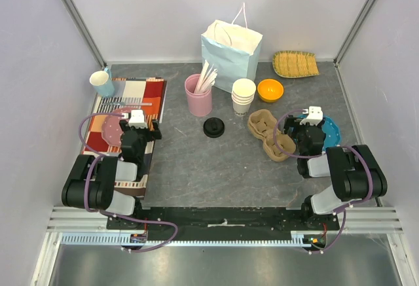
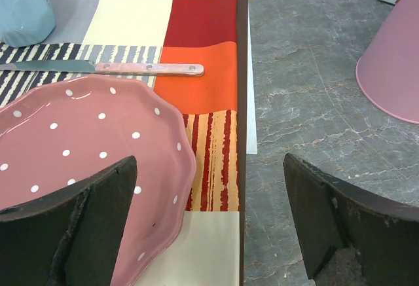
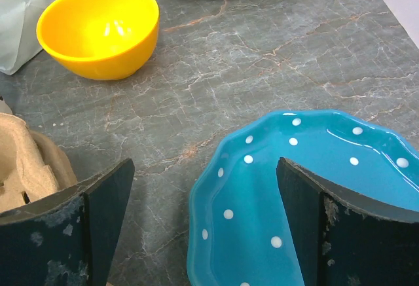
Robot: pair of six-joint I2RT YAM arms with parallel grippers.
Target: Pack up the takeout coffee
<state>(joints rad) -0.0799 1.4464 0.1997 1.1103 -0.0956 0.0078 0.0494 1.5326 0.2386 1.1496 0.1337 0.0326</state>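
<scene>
Both sets of fingers spread, empty.
I see a black cup lid flat on the tabletop [image 1: 196, 168], between left fingers [image 2: 209, 168] and right fingers [image 3: 204, 168], touching neither. The bag [image 1: 229, 47] beyond it stands open-topped, probably for loading.

Left arm [image 1: 98, 182], right arm [image 1: 348, 171]; jaws apart

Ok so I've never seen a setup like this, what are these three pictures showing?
A left arm and a right arm, robots bolted to a table. One picture looks down from above; the other two come from cameras on each wrist. The left fingers hang open over a pink dotted plate, the right fingers open over a blue dotted plate. Neither holds anything. On the table: a black cup lid, a pale blue paper bag, stacked paper cups, a cardboard cup carrier and a yellow bowl.
</scene>
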